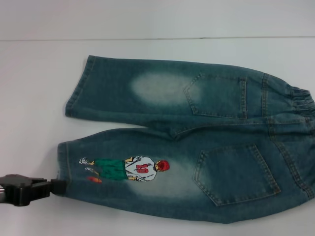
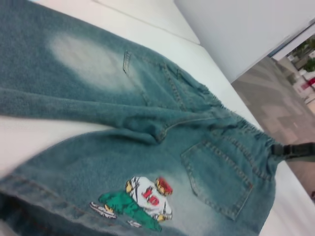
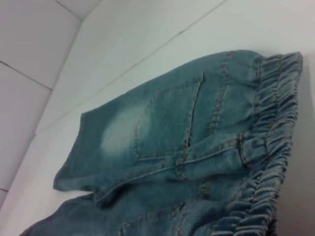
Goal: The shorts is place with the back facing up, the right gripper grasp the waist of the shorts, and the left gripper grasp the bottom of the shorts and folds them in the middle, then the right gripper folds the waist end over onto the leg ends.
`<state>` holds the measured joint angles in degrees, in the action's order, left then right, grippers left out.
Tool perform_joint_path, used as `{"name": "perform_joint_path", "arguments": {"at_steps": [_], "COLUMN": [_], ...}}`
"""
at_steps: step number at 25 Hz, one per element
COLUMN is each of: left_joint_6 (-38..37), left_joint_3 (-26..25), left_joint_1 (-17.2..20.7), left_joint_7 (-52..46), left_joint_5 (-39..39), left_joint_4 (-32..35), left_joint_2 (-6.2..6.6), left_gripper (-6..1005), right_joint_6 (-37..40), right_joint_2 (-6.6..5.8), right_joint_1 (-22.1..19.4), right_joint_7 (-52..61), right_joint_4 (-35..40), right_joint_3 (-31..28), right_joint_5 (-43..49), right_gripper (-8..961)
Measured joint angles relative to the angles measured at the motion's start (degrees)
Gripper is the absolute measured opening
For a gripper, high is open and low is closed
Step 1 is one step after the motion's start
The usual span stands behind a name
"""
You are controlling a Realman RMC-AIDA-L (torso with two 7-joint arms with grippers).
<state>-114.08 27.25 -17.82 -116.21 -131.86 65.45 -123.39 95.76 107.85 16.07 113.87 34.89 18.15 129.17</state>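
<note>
The shorts (image 1: 197,147) lie on the white table (image 1: 29,98) with the near side held up off it, back up, with both patch pockets showing. The elastic waist (image 1: 304,110) is at the right; the leg ends (image 1: 62,160) point left. On the near leg is a cartoon print (image 1: 128,169). My left gripper (image 1: 58,187) is at the near leg's hem corner, just below the print, touching the denim. The head view does not show the right gripper. In the left wrist view the right gripper (image 2: 294,150) appears as a black shape against the waistband (image 2: 256,135). The right wrist view looks closely along the gathered waist (image 3: 275,147).
White table surface surrounds the shorts to the left, behind them and along the front edge. A seam or back edge of the table (image 1: 147,39) runs across behind the shorts. Beyond the table's end, the left wrist view shows floor (image 2: 275,93).
</note>
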Motion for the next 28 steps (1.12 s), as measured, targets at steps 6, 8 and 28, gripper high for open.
{"name": "perform_joint_path", "arguments": {"at_steps": [6, 8, 28], "left_joint_6": [0.89, 2.56, 43.19], "left_joint_3": [-1.32, -1.39, 0.17], "left_joint_1": [-1.31, -3.11, -25.6], "left_joint_7": [0.97, 1.33, 5.43], "left_joint_5": [3.14, 3.23, 8.42], "left_joint_4": [-1.03, -2.98, -23.6], "left_joint_2": [1.56, 2.6, 6.12], "left_gripper": [6, 6, 23], "right_joint_6": [0.69, 1.16, -27.43], "right_joint_2": [-0.07, 0.06, 4.57], "right_joint_1": [0.99, 2.1, 13.92], "right_joint_7": [0.53, 1.81, 5.45], "right_joint_4": [-0.61, -0.76, -11.04], "right_joint_3": [-1.84, -3.9, -7.38], "right_joint_5": [0.36, -0.66, -22.78], "right_gripper": [45, 45, 92]}}
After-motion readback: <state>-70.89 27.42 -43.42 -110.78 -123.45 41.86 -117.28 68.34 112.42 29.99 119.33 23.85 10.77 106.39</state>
